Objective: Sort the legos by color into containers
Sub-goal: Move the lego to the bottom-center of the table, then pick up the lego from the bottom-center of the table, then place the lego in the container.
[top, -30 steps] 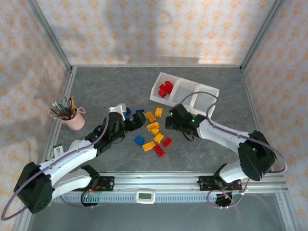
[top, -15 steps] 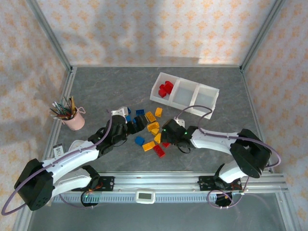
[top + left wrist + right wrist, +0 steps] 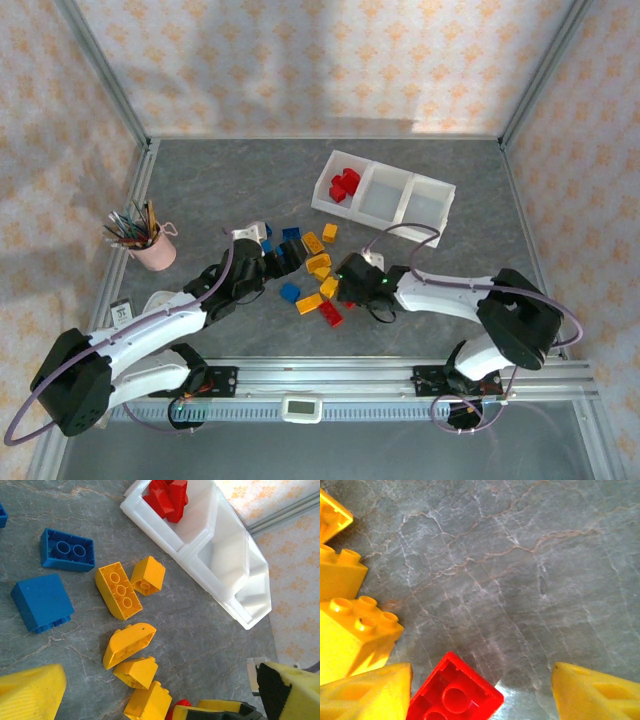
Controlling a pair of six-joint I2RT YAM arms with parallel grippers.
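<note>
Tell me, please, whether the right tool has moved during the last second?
Yes. In the top view the right tool has moved down and slightly left, away from the white tray, to the loose legos.

bare table [image 3: 200, 190] behind clustered legos [image 3: 318, 266]

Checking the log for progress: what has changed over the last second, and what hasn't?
The right gripper swung from beside the tray back to the loose pile and now sits open over a red lego, not gripping it. The left gripper barely moved, open. The rest of the pile, the tray's red bricks and the pink cup stayed put.
</note>
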